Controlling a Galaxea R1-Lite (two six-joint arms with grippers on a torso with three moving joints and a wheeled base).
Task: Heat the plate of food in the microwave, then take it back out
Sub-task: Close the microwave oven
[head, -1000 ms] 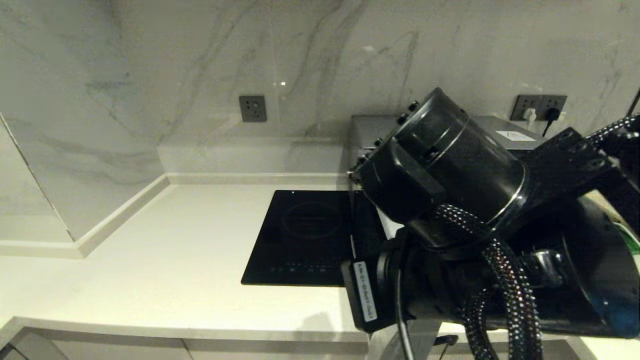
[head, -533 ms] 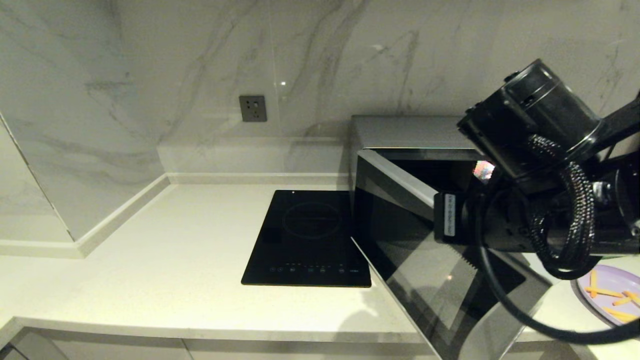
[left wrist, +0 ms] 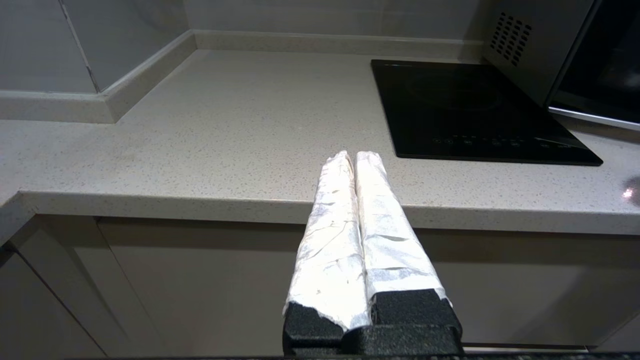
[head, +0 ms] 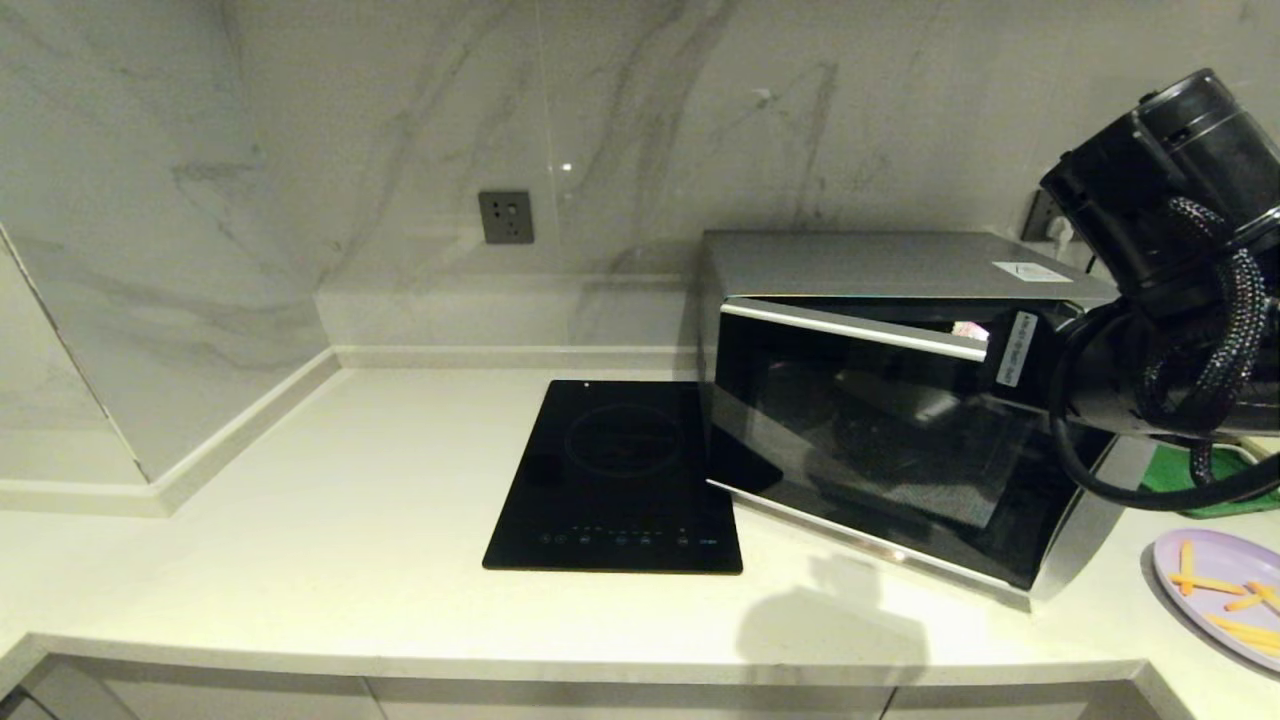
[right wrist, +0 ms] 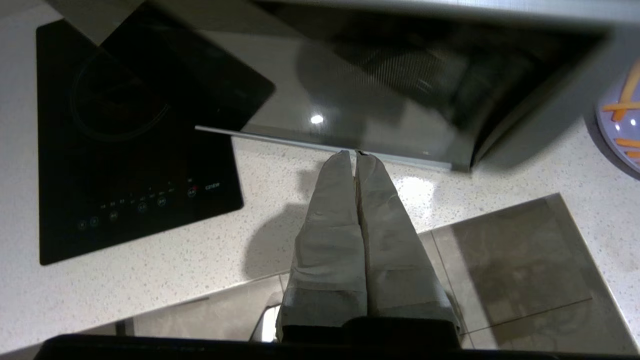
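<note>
Pale stone counter (head: pixel 350 560) carries the plate of food (head: pixel 1225 595) at its near right edge. Behind it, the right gripper (right wrist: pixel 356 156), fingers pressed together and empty, has swung the microwave (head: pixel 880 400) door from wide open to nearly closed, now that the plate is back out. Left gripper (left wrist: pixel 352 159) stays parked, pressed together.

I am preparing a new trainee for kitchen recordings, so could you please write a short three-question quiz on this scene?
1. True or false: the microwave door stands partly open.
2. Where is the plate of food? A) inside the microwave B) on the counter to the right of the microwave C) on the cooktop
3. Fill in: the right gripper, near the door's lower edge, has its fingers ____.

Key:
1. True; the door is swung out at an angle.
2. B.
3. Shut, holding nothing. The left gripper, parked at the counter's front edge, is shut too.
</note>
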